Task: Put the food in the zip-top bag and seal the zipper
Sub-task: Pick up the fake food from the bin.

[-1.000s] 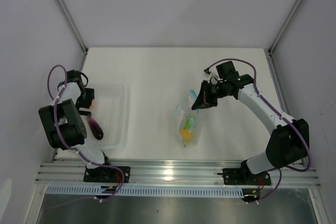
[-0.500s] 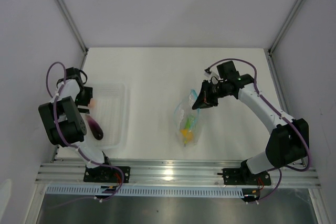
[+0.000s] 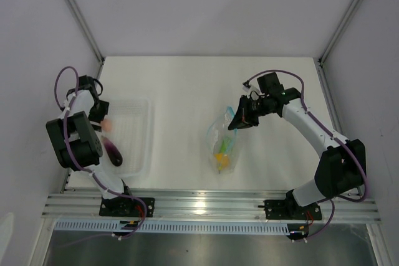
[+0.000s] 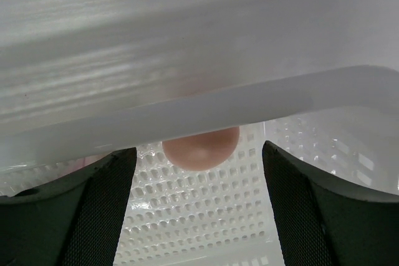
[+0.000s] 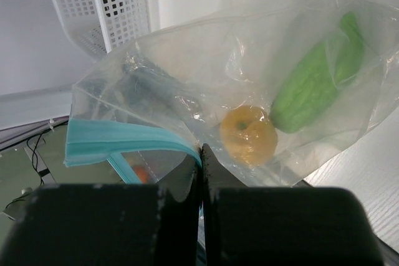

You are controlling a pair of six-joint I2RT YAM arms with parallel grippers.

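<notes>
My left arm has slid a little way toward the far end of the white basket [image 3: 147, 136] in the last second. My right arm and the zip-top bag [image 3: 221, 144] have not moved at all.

The left gripper [image 4: 196, 154] has its two fingers wide apart. It holds nothing. The pink piece [image 3: 107, 126] lies on the basket floor, just past the fingertips and in line with the gap between them. The basket's rim hides the top of it from my left wrist camera. The purple piece [image 3: 113, 152] is in the basket too, nearer to me.

The right gripper [image 5: 201, 151] has its fingers pressed together on the mouth of the bag, right by the zipper [image 5: 118, 138]. It holds that edge up off the table. The mouth looks open. I can see the green piece [image 5: 315, 76] and the yellow piece [image 5: 248, 134] inside the bag, close together near the bottom.

So I think I am about half done. Two pieces are in and two are waiting. The small move tells me the left arm is lining up on the pink one. Next I need to push the fingers around it and squeeze. It is round, so it may roll away if I only bump it. The zipper has to wait until all the food is in.
</notes>
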